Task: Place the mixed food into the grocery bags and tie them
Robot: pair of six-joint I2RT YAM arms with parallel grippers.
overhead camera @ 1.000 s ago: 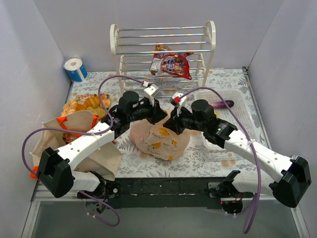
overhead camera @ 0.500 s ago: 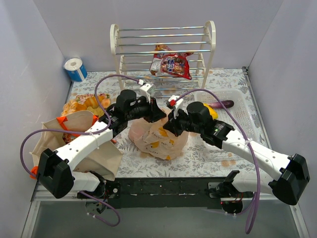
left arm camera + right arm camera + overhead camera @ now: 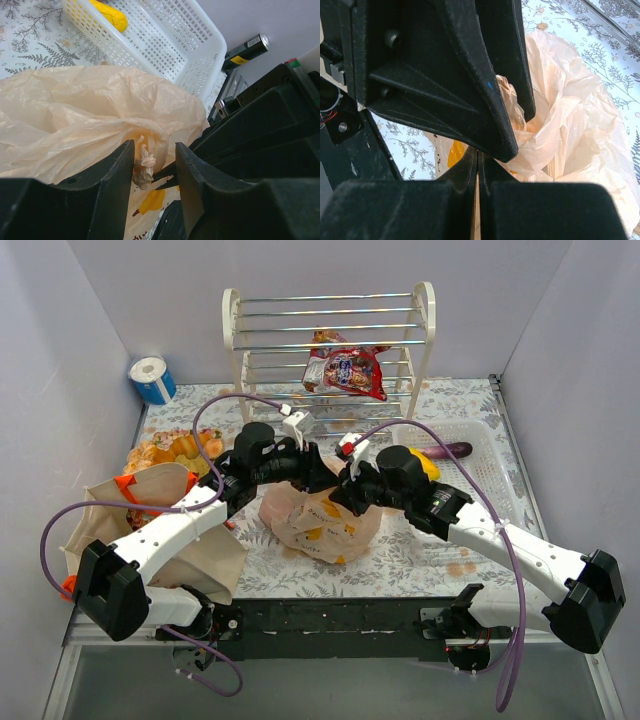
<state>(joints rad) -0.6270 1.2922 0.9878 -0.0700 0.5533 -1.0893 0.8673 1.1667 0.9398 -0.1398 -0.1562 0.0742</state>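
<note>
The left gripper (image 3: 154, 150) is partly open, its fingers on either side of a twisted tuft (image 3: 145, 165) of the peach plastic bag (image 3: 90, 110), which bulges just ahead of it. The right gripper (image 3: 477, 167) is pressed closed at that same tuft, but I cannot tell whether it pinches any film. A white basket (image 3: 170, 45) lies beyond the bag. The canvas tote (image 3: 165, 510) sits well apart, to the left gripper's left.

A cream shelf rack (image 3: 425, 325) stands at the back, with a blue-and-white roll (image 3: 152, 380) to its left. Pumpkins and gourds show at the left. A white basket (image 3: 480, 465) (eggplant (image 3: 450, 450) inside) sits on the flowered tablecloth (image 3: 415, 550).
</note>
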